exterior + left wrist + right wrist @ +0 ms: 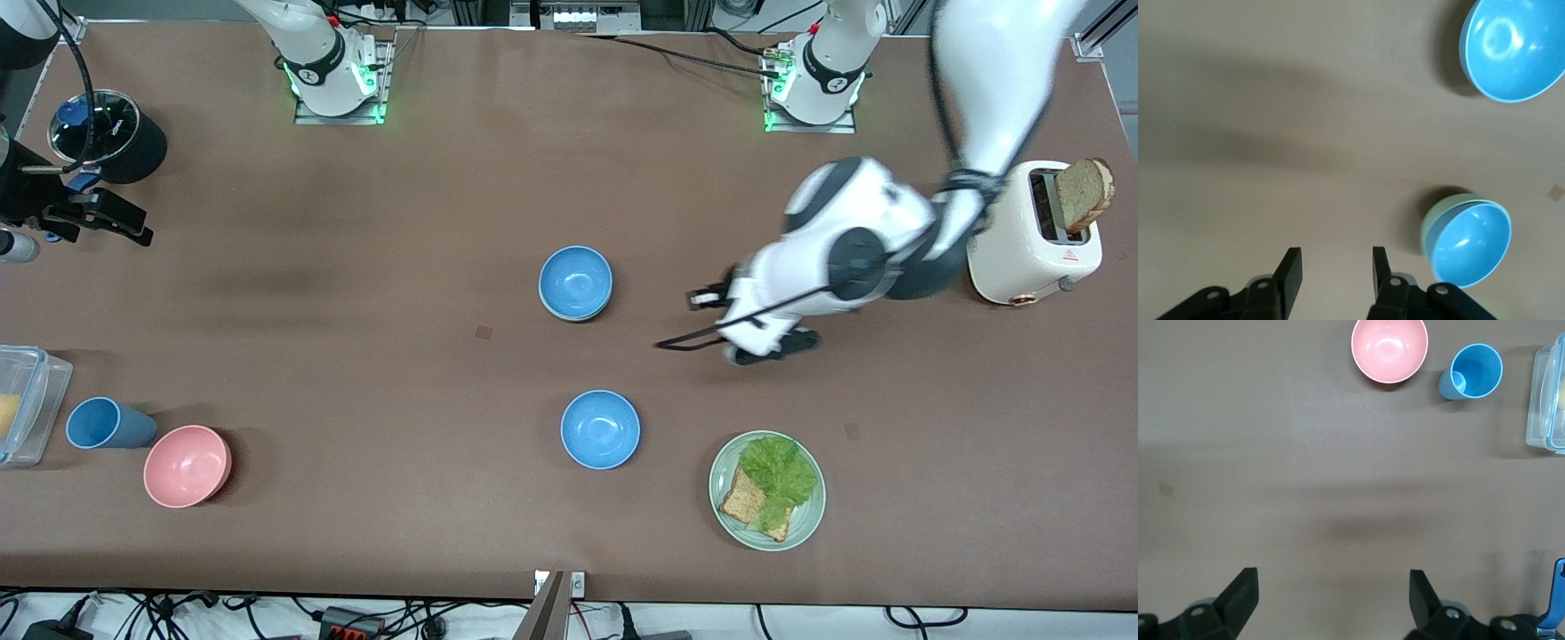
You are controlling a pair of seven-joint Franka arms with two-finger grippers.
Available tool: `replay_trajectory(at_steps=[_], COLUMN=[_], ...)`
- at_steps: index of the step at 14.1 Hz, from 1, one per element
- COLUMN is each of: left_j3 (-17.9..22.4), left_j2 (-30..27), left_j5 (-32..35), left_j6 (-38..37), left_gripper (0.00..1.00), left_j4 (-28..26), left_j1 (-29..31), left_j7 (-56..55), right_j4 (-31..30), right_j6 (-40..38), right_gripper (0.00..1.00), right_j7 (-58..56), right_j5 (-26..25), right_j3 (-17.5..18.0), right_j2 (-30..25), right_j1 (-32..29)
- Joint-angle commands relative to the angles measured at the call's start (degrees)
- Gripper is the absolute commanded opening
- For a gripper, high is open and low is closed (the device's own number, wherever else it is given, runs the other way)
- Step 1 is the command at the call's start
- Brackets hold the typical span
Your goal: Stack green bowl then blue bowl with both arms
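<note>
A blue bowl (575,281) sits nested inside the pale green bowl (577,317) at mid-table; in the left wrist view the green bowl (1429,227) shows as a rim around that blue bowl (1471,243). Another blue bowl (600,428) (1513,47) stands alone, nearer the front camera. My left gripper (702,298) (1335,257) hovers over bare table beside the stack, toward the left arm's end, open and holding nothing. At the right arm's end of the table waits my right gripper (124,222) (1333,583), wide open and empty.
A green plate (805,524) with lettuce and bread lies near the front edge. A toaster (1022,240) holding a slice stands at the left arm's end. A pink bowl (187,466), a blue cup (107,423), a clear container (27,404) and a black pot (111,133) are at the right arm's end.
</note>
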Motion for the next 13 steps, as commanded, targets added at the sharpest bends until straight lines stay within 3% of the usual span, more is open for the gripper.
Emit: replay_trajectory(at_steps=[1,5,7,9,10,11,13], left_j3=[-2.39,-2.04,-2.39,-2.13,-2.22,-2.48,-2.4], left_j2=[-1.83,-2.1,-2.1,-3.32,-4.72,-4.82,-5.25], left_j5=[4.34,6.11,10.4,12.35,11.83,11.83,10.96], left_j6=[-1.14,-1.05,-0.87,-0.87,-1.48,-2.88,-5.96], left_gripper=[0.47,0.49,0.49,0.55,0.69,0.98,1.0], left_j4=[-0.41,1.0,1.52,1.88,1.79,1.96,4.5], left_j1=[5.58,9.1,10.86,11.3,12.52,13.49,14.2], left_j7=[19.66,34.19,45.07,53.54,55.31,55.42,56.29], right_j4=[0.41,0.41,0.41,0.41,0.41,0.41,0.41], right_j6=[-0.69,-0.6,-0.78,-0.96,-0.61,-0.43,-0.25], right_gripper=[1.0,1.0,1.0,1.0,1.0,1.0,1.0], right_j7=[-0.65,-0.65,-0.73,-0.73,-0.73,-0.65,-0.65], right_j5=[-0.85,-0.85,-0.94,-0.94,-0.94,-0.94,-0.94], right_j3=[0.34,0.17,0.25,0.25,0.25,0.25,0.25], right_j2=[-0.82,-0.82,-0.73,-0.73,-0.64,-0.55,-0.64], right_j1=[-0.01,-0.18,-0.18,-0.18,-0.1,-0.09,-0.09])
